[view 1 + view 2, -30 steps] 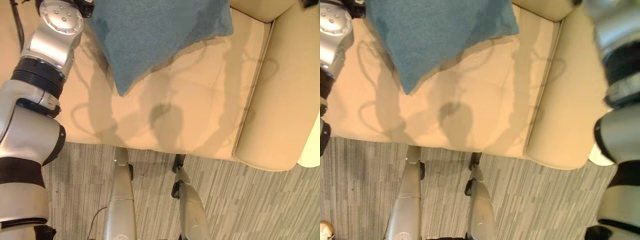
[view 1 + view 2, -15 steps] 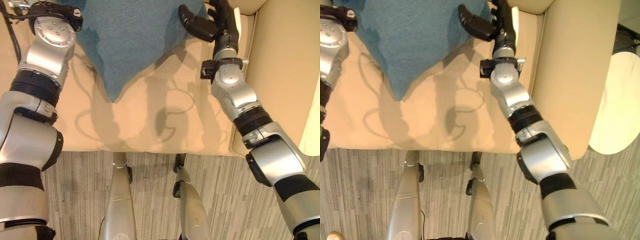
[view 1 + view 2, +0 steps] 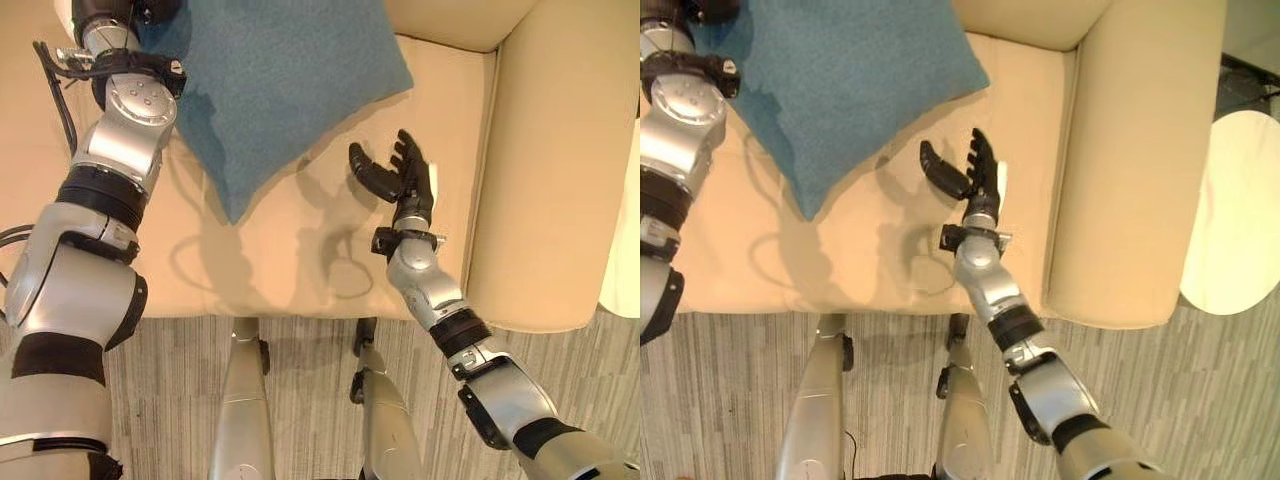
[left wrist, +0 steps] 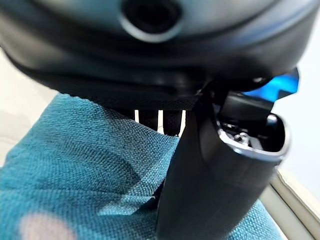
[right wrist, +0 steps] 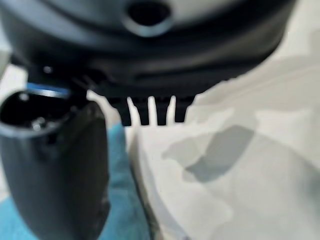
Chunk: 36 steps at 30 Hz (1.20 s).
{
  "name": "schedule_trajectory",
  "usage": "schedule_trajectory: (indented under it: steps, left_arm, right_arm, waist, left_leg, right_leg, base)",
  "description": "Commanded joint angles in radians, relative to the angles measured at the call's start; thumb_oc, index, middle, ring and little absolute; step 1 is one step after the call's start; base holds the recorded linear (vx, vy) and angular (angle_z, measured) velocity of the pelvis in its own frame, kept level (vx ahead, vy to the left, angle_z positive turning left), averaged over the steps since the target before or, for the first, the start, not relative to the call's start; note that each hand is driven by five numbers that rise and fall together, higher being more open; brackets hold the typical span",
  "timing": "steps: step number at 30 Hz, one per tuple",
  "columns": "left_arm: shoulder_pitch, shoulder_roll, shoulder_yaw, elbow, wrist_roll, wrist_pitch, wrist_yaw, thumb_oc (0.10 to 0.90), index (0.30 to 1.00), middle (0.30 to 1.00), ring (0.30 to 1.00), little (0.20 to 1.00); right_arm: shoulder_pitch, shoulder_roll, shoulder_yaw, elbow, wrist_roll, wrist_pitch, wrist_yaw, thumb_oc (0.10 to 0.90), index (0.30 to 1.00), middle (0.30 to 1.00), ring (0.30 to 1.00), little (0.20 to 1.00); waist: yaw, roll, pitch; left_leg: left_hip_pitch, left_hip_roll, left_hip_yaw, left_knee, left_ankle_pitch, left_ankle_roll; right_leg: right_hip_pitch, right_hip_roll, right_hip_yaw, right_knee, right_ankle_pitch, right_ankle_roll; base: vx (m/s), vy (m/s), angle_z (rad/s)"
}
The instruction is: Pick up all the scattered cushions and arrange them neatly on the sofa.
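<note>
Grey striped carpet nearest. Beyond it, cream sofa. Right hand now drawn back from cushion, hovering over seat, fingers spread wide, empty. Farther: teal cushion on seat, left hand against it, grip unclear. Judgement: cushion not yet placed, right hand not finished.

The cushion is teal blue — plain, with a fine woven texture. The sofa is pale cream-beige, unpatterned. The floor is grey carpet streaked in lighter and darker lines. The right robot hand is black — so is the left robot hand.
</note>
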Motion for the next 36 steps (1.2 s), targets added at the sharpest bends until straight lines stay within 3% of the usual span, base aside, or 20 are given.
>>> schedule_trajectory:
  steps: [1, 4, 15, 19, 21, 22, 23, 29, 31, 32, 34, 35, 36]
  left_arm:
    - [-0.058, -0.094, 0.077, -0.108, 0.035, -0.115, -0.022, 0.400, 0.300, 0.300, 0.300, 0.300]
    - [-0.057, -0.098, 0.067, -0.092, 0.006, -0.135, -0.061, 0.400, 0.300, 0.300, 0.300, 0.300]
    - [-0.097, -0.147, 0.018, -0.049, -0.070, -0.186, -0.143, 0.400, 0.300, 0.300, 0.300, 0.300]
    - [-0.081, -0.188, 0.001, -0.108, -0.050, -0.211, -0.164, 0.400, 0.300, 0.300, 0.300, 0.300]
    - [-0.083, -0.196, -0.002, -0.109, -0.048, -0.217, -0.170, 0.400, 0.300, 0.300, 0.300, 0.300]
    - [-0.084, -0.203, -0.008, -0.106, -0.050, -0.222, -0.177, 0.400, 0.300, 0.300, 0.300, 0.300]
    - [-0.070, -0.215, -0.013, -0.115, -0.061, -0.230, -0.192, 0.400, 0.300, 0.300, 0.300, 0.300]
    - [-0.050, -0.189, -0.038, -0.129, -0.024, -0.227, -0.221, 0.400, 0.300, 0.300, 0.300, 0.300]
    - [-0.049, -0.145, -0.062, -0.132, 0.022, -0.219, -0.224, 0.400, 0.300, 0.300, 0.300, 0.300]
    - [-0.048, -0.145, -0.061, -0.133, 0.023, -0.219, -0.223, 0.400, 0.300, 0.300, 0.300, 0.300]
    - [-0.034, -0.105, -0.067, -0.180, 0.061, -0.215, -0.219, 0.400, 0.300, 0.300, 0.300, 0.300]
    - [-0.041, -0.062, -0.085, -0.206, 0.132, -0.211, -0.196, 0.400, 0.300, 0.300, 0.300, 0.300]
    - [-0.041, -0.044, -0.088, -0.228, 0.167, -0.206, -0.177, 0.400, 0.300, 0.300, 0.300, 0.300]
  right_arm:
    - [-0.063, 0.001, -0.021, -0.019, 0.107, -0.174, 0.087, 0.800, 0.900, 0.900, 0.900, 0.900]
    - [-0.164, 0.004, -0.011, 0.089, 0.279, -0.219, 0.146, 0.800, 0.900, 0.900, 0.900, 0.900]
    - [-0.408, -0.030, -0.045, 0.380, 0.563, -0.221, 0.269, 0.800, 0.900, 0.900, 0.900, 0.900]
    - [-0.508, -0.094, -0.052, 0.438, 0.562, -0.206, 0.273, 0.800, 0.900, 0.900, 0.900, 0.900]
    - [-0.529, -0.111, -0.047, 0.453, 0.561, -0.200, 0.281, 0.800, 0.900, 0.900, 0.900, 0.900]
    - [-0.547, -0.121, -0.042, 0.456, 0.558, -0.198, 0.289, 0.748, 0.822, 0.822, 0.822, 0.822]
    - [-0.569, -0.141, -0.042, 0.457, 0.571, -0.201, 0.301, 0.400, 0.300, 0.300, 0.300, 0.300]
    - [-0.596, -0.218, -0.028, 0.464, 0.525, -0.200, 0.297, 0.400, 0.300, 0.300, 0.300, 0.300]
    - [-0.603, -0.292, 0.042, 0.411, 0.376, -0.186, 0.255, 0.400, 0.300, 0.300, 0.300, 0.300]
    - [-0.601, -0.291, 0.041, 0.406, 0.372, -0.185, 0.250, 0.400, 0.300, 0.300, 0.300, 0.300]
    - [-0.600, -0.352, 0.082, 0.305, 0.183, -0.183, 0.188, 0.400, 0.300, 0.300, 0.300, 0.300]
    - [-0.613, -0.426, 0.131, 0.216, -0.023, -0.173, 0.122, 0.400, 0.300, 0.300, 0.300, 0.300]
    - [-0.614, -0.453, 0.141, 0.169, -0.099, -0.167, 0.096, 0.400, 0.300, 0.300, 0.300, 0.300]
  waist:
    - [-0.038, 0.094, -0.059]
    - [-0.021, 0.099, -0.058]
    - [0.042, 0.126, -0.064]
    - [0.089, 0.139, -0.074]
    - [0.093, 0.141, -0.076]
    - [0.099, 0.140, -0.077]
    - [0.110, 0.138, -0.080]
    - [0.124, 0.126, -0.086]
    - [0.112, 0.109, -0.087]
    - [0.111, 0.109, -0.088]
    - [0.098, 0.101, -0.087]
    - [0.085, 0.098, -0.087]
    - [0.080, 0.098, -0.086]
  left_leg:
    - [0.031, 0.020, -0.056, 0.020, -0.204, -0.070]
    - [0.024, 0.020, -0.051, 0.028, -0.207, -0.074]
    - [-0.010, 0.007, -0.059, 0.047, -0.211, -0.081]
    - [-0.027, -0.009, -0.071, 0.041, -0.210, -0.084]
    - [-0.034, -0.011, -0.074, 0.042, -0.209, -0.085]
    - [-0.037, -0.012, -0.077, 0.041, -0.208, -0.086]
    - [-0.041, -0.014, -0.083, 0.040, -0.208, -0.088]
    - [-0.051, -0.014, -0.090, 0.047, -0.211, -0.091]
    - [-0.056, -0.007, -0.092, 0.055, -0.212, -0.091]
    - [-0.057, -0.007, -0.092, 0.056, -0.212, -0.091]
    - [-0.061, -0.002, -0.090, 0.066, -0.215, -0.089]
    - [-0.064, 0.001, -0.089, 0.073, -0.217, -0.086]
    - [-0.064, 0.004, -0.088, 0.077, -0.220, -0.086]
  right_leg:
    - [0.002, 0.017, 0.042, 0.112, -0.138, 0.012]
    - [-0.005, 0.013, 0.046, 0.112, -0.134, 0.012]
    - [-0.008, 0.001, 0.025, 0.105, -0.136, 0.015]
    - [0.009, -0.002, -0.002, 0.082, -0.143, 0.018]
    - [0.010, -0.002, -0.006, 0.080, -0.144, 0.017]
    - [0.010, 0.000, -0.010, 0.080, -0.145, 0.017]
    - [0.017, 0.002, -0.018, 0.074, -0.150, 0.016]
    - [0.025, 0.006, -0.035, 0.071, -0.156, 0.017]
    - [0.019, 0.009, -0.038, 0.077, -0.155, 0.017]
    - [0.019, 0.010, -0.038, 0.077, -0.156, 0.017]
    - [0.010, 0.011, -0.034, 0.086, -0.155, 0.018]
    - [-0.003, 0.012, -0.029, 0.102, -0.159, 0.019]
    - [-0.009, 0.013, -0.026, 0.110, -0.162, 0.018]
  base:
    - [-0.02, 0.010, -0.10]
    - [-0.02, 0.018, -0.06]
    - [0.01, -0.018, 0.03]
    - [0.04, -0.088, 0.14]
    - [0.02, -0.055, 0.27]
    - [0.04, -0.081, 0.35]
    - [0.03, -0.061, 0.24]
    - [0.03, -0.025, 0.11]
    - [-0.01, 0.004, 0.05]
    - [0.00, 0.000, 0.00]
    - [-0.01, 0.020, -0.01]
    - [-0.02, 0.044, -0.04]
    - [-0.02, 0.049, -0.06]
